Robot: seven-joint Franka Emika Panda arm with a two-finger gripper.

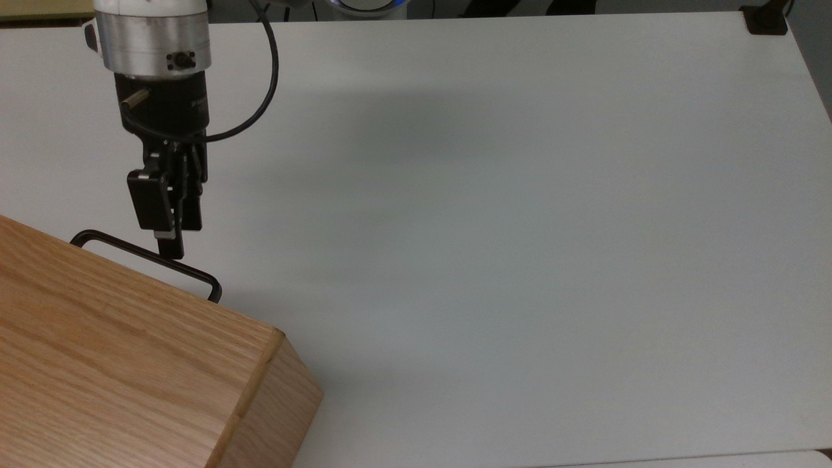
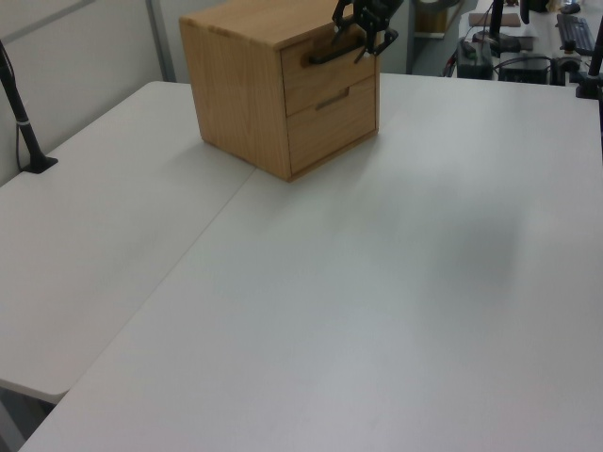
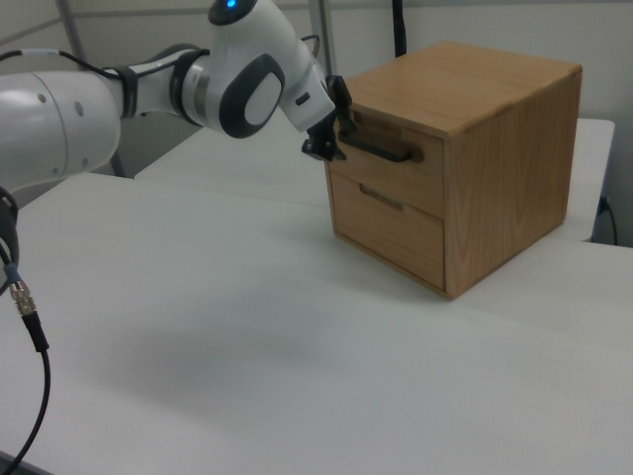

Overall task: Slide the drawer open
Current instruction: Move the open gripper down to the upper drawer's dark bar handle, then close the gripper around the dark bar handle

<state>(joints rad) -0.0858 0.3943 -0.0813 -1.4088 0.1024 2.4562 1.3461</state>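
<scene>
The drawer [image 3: 388, 170] is the upper of two in an oak cabinet [image 1: 117, 364], and its front sits flush with the cabinet face. Its black bar handle [image 1: 146, 259] pokes out past the cabinet top in the top view. In the left view the handle [image 2: 323, 55] and in the right view the handle [image 3: 384, 150] run across the drawer front. My gripper [image 1: 179, 237] points at the handle's middle, its fingers open with a narrow gap and their tips right at the bar. It also shows as the gripper [image 2: 363, 38] and the gripper [image 3: 331, 143]. I cannot tell whether it touches the handle.
The cabinet stands on a white table [image 1: 520, 227] with wide free surface toward the top view's right. A lower drawer [image 2: 334, 118] sits below the upper one. A black post [image 2: 24, 122] stands at the left view's left, and a black mount [image 1: 766, 19] is at the table's far corner.
</scene>
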